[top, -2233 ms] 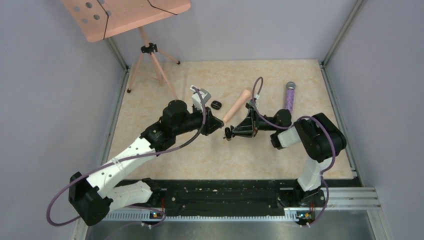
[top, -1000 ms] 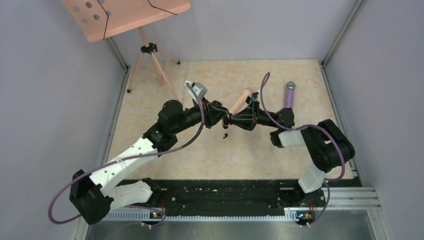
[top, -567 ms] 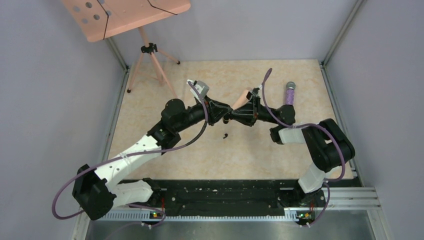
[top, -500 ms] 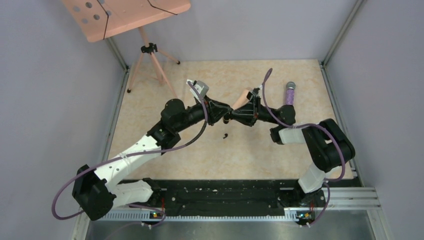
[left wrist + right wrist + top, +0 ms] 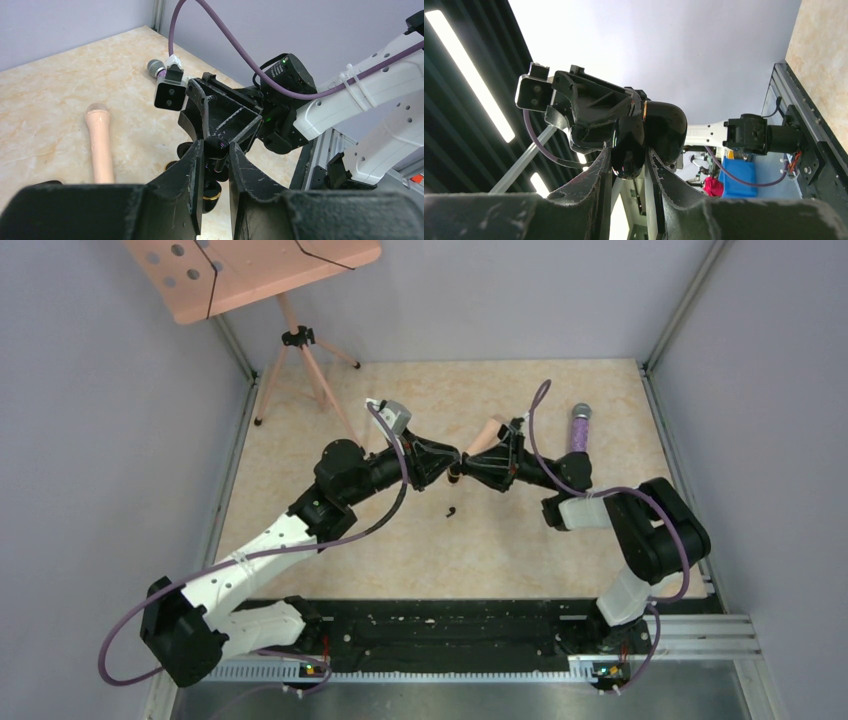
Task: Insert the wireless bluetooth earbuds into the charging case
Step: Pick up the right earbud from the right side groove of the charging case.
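Earbud [image 5: 217, 147] pinched in my closed left gripper [image 5: 216, 156], case [image 5: 665, 129] clamped in my right gripper [image 5: 629, 156], both mid-air, bud right at case, second earbud [image 5: 451, 510] on table [image 5: 500, 545] below.

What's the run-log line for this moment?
left pincer: shut on earbud | right pincer: shut on charging case | tips: meeting above table | second earbud: loose on table

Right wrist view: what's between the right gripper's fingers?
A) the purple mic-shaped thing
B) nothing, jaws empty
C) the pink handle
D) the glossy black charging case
D: the right gripper is closed on the glossy black charging case, whose rounded shell sits pinched between the two fingers.
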